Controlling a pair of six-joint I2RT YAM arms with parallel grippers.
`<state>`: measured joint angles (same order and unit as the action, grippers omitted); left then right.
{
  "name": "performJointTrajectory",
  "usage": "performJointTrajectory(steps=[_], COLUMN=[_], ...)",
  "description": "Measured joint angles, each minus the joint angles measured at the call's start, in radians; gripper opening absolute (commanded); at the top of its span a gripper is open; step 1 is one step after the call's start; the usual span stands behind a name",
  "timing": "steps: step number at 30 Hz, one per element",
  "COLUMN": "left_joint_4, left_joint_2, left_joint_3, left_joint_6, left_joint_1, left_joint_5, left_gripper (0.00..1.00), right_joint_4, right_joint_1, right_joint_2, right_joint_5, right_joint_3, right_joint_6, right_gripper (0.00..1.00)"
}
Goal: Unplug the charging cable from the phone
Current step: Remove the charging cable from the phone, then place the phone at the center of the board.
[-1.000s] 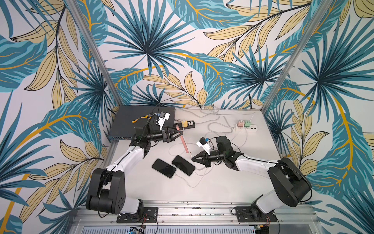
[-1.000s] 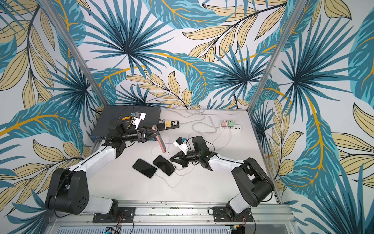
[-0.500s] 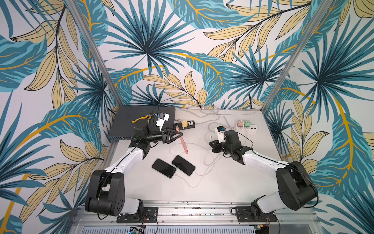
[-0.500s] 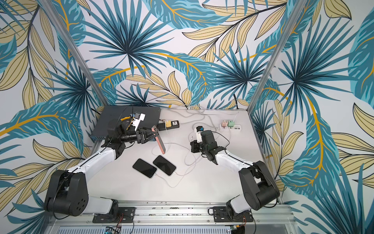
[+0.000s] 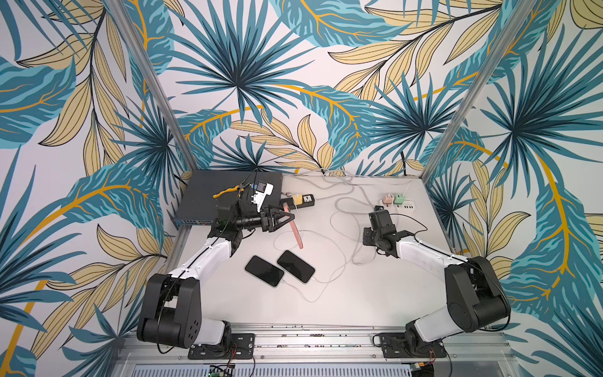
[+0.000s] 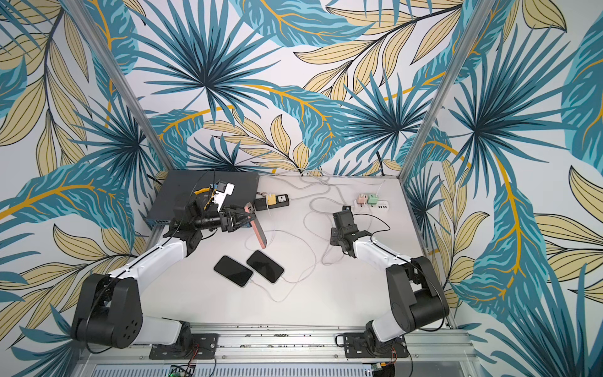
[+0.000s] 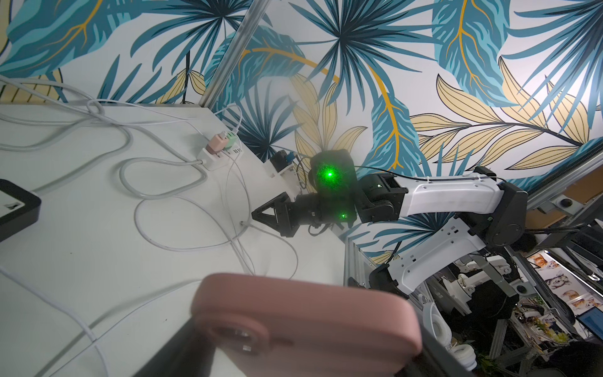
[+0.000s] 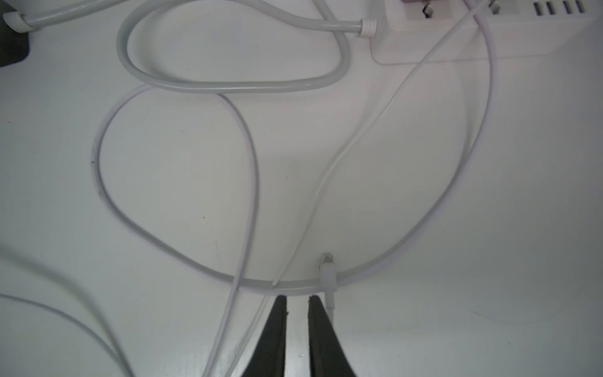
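In both top views we see the left gripper point(image 5: 289, 217) point(image 6: 248, 213) clenched on the upper end of the pink phone point(image 5: 296, 231) point(image 6: 259, 230). The phone hangs tilted from the fingers above the table point(image 5: 359, 303), its lower end toward the arm bases. Nearer those bases than this gripper, two black phones point(image 5: 265, 275) point(image 5: 296, 271) lie flat side by side, each with a thin white lead at its near end. The right arm point(image 5: 424, 251) is well apart from the left gripper, and its wrist hides its fingers from us there. In the left wrist view the pink phone's back and lens cutout fill the foreground. Across the table, the right gripper point(image 7: 256, 213) points its tip down just beside the loose end of the charging cable point(image 7: 242, 223); we cannot tell its gap from here. In the right wrist view the right gripper point(image 8: 297, 297) is released, its fingers point(image 8: 277, 336) parted by a narrow gap with bare table between them. The charging cable's connector point(image 8: 327, 267) lies on the table just outside one fingertip, draped over a thicker grey cord point(image 8: 163, 241). Beyond the fingertips the cable runs to the white power strip point(image 8: 489, 36).
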<state>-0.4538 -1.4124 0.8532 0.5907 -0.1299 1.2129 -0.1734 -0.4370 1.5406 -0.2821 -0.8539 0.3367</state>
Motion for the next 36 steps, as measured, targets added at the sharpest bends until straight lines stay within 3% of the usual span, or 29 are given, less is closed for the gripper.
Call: performJointTrajectory(steps=[8, 13, 18, 29, 36], left_joint_4=[0.002, 0.002, 0.002, 0.003, 0.003], left_joint_2=[0.000, 0.000, 0.000, 0.000, 0.000], left_joint_3=[0.000, 0.000, 0.000, -0.009, -0.009], left_joint_6=[-0.001, -0.003, -0.005, -0.011, -0.017], left_joint_1=[0.000, 0.000, 0.000, -0.005, -0.010], left_joint_5=[0.000, 0.001, 0.004, 0.007, 0.008], left_gripper=[0.38, 0.39, 0.39, 0.40, 0.41], right_joint_4=[-0.012, -0.005, 0.018, 0.123, 0.225], right_joint_1=[0.000, 0.000, 0.000, -0.015, -0.074], right_joint_2=[0.003, -0.018, -0.041, -0.083, -0.096], right_joint_5=[0.020, 0.145, 0.343, 0.902, 1.111], right_joint_3=[-0.020, -0.024, -0.036, -0.065, -0.087], right_joint_6=[-0.023, -0.059, -0.108, -0.195, -0.199], right_gripper=[0.42, 0.64, 0.76, 0.99, 1.00])
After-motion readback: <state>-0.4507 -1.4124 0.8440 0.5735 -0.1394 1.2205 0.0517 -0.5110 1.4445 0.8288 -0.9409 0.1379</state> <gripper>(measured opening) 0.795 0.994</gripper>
